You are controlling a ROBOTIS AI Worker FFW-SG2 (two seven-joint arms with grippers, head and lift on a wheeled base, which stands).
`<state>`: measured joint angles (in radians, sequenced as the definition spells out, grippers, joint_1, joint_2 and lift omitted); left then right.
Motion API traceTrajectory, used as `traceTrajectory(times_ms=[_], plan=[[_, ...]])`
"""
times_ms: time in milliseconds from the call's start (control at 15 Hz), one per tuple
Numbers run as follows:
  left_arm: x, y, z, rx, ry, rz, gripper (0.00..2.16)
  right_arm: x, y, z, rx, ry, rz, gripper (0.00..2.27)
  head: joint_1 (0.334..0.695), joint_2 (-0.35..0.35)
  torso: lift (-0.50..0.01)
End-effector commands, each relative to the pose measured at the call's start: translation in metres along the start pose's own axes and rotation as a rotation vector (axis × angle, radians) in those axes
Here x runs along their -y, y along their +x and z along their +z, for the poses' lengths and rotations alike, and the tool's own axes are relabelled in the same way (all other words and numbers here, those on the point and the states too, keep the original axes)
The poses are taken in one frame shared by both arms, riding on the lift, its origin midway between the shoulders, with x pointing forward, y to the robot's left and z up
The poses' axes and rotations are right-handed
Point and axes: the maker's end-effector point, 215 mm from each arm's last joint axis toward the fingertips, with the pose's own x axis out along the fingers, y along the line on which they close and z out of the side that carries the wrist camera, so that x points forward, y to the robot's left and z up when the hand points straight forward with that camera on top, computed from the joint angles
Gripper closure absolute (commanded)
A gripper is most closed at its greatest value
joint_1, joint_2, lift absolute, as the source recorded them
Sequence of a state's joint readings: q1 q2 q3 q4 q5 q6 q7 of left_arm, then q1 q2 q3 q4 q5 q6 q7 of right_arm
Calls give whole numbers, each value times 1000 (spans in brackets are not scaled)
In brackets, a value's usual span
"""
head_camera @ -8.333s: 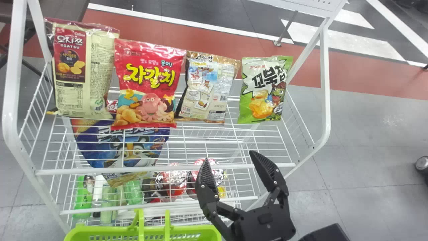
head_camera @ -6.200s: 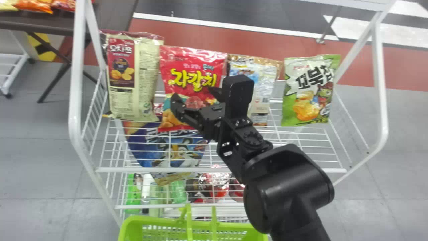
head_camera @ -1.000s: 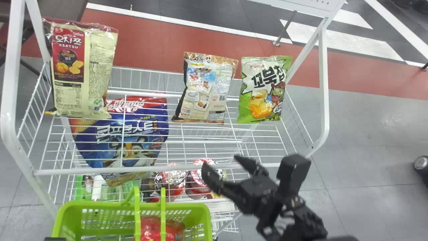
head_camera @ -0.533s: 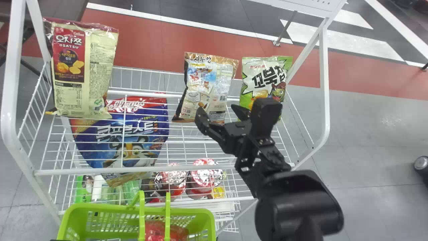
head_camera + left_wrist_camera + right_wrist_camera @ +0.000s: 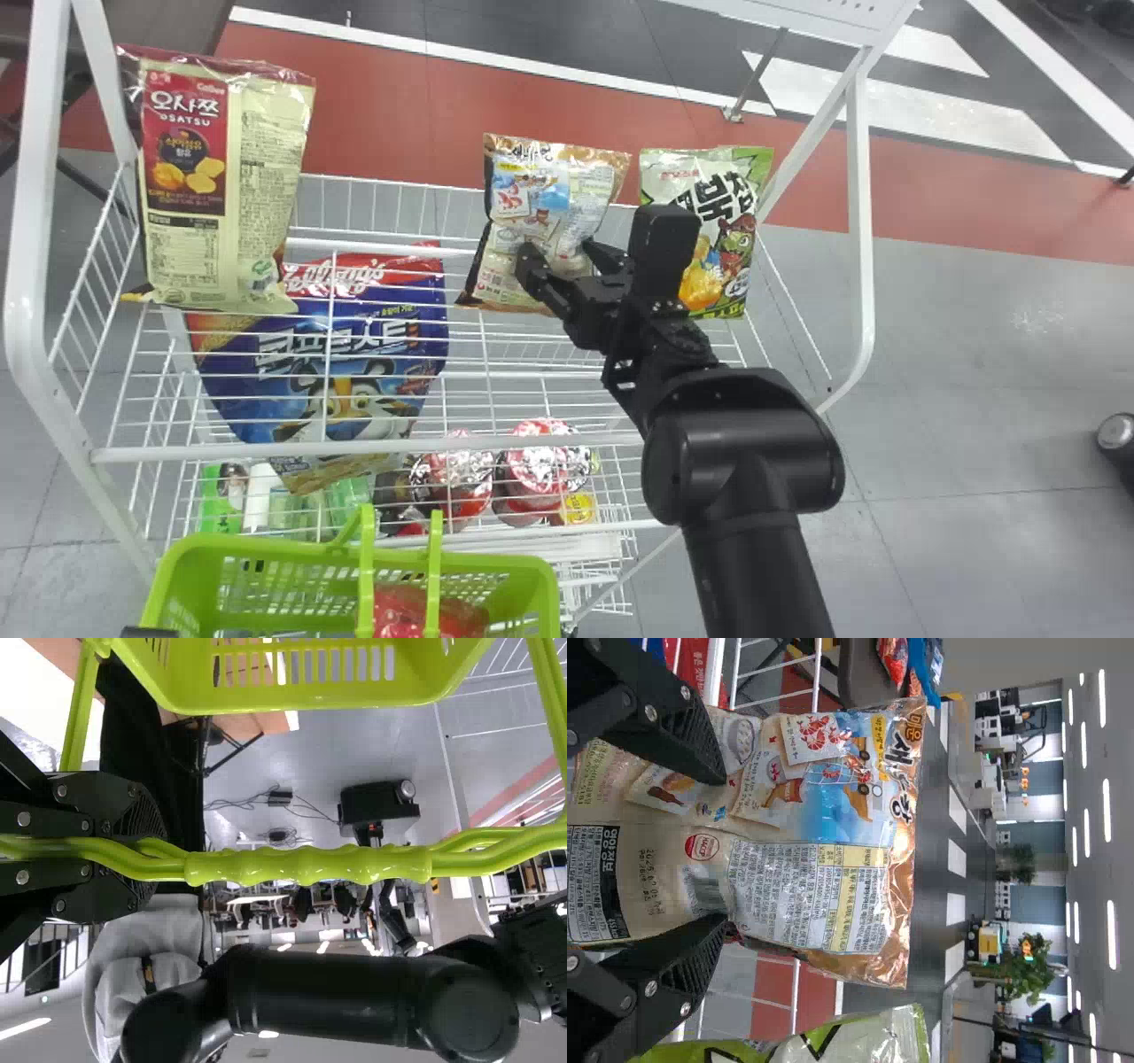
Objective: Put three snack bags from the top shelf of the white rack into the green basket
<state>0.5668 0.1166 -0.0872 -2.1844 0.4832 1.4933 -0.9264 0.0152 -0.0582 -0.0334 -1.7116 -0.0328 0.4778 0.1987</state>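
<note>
On the white rack's (image 5: 266, 454) top shelf, my right gripper (image 5: 560, 252) is at the brown-and-white snack bag (image 5: 505, 235). In the right wrist view the right gripper (image 5: 725, 849) squeezes this snack bag (image 5: 824, 815) between its fingers, and creases run across its front. Beside it stands the green snack bag (image 5: 735, 244); at the shelf's left is the cream-and-red one (image 5: 257, 177). A red snack bag (image 5: 412, 611) lies in the green basket (image 5: 523, 576). At the basket's left edge shows my left gripper (image 5: 149, 632); in its wrist view the left gripper (image 5: 146, 853) is shut on the basket handle (image 5: 310, 865).
Below the top shelf are a large blue bag (image 5: 354, 381), red-and-silver cups (image 5: 532, 470) and green bottles (image 5: 345, 505). White side posts (image 5: 27, 221) flank the shelf. The right forearm (image 5: 744, 470) crosses in front of the rack's lower right.
The red bag has gone from the shelf into the basket. My right gripper has reached forward from the lower right to the brown-and-white bag and narrowed on it; that bag has tilted and creased.
</note>
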Motion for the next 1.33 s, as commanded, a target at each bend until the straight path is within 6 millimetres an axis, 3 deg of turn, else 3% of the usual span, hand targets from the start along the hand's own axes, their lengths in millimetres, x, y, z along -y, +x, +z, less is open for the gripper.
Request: traceTrajectory(times_ms=[0,133,333,533,600,800,933,1000,1133,1267], plan=[[0,-1,2,3,2,2,2152,-12,-8,-2,8,-3,29,2081,695,-350,0],[0,-1,2,1,1,-1,2152,-22,-21,1,28,-10,43,2105,695,-350,0],[0,-3,4,7,3,0,2152,-30,-58,7,59,-20,44,2105,695,-350,0],[-2,-8,9,18,8,9,2152,-26,-120,16,83,-48,23,2105,695,-350,0],[-1,-8,11,21,12,11,2152,-26,-140,10,62,-47,32,2105,695,-350,0],[-2,-10,18,41,15,14,2152,-24,-203,-33,-86,12,58,2105,695,-350,0],[-4,-11,17,50,7,16,2152,-25,-229,-66,-169,37,82,2105,695,-350,0],[-3,-11,18,53,7,15,2152,-26,-245,-95,-252,94,105,2105,695,-350,0],[-3,-9,19,57,7,16,2152,-46,-279,-142,-411,233,206,2105,695,-350,0],[-2,-7,18,54,7,13,2152,-75,-306,-174,-528,327,292,2105,695,-350,0]])
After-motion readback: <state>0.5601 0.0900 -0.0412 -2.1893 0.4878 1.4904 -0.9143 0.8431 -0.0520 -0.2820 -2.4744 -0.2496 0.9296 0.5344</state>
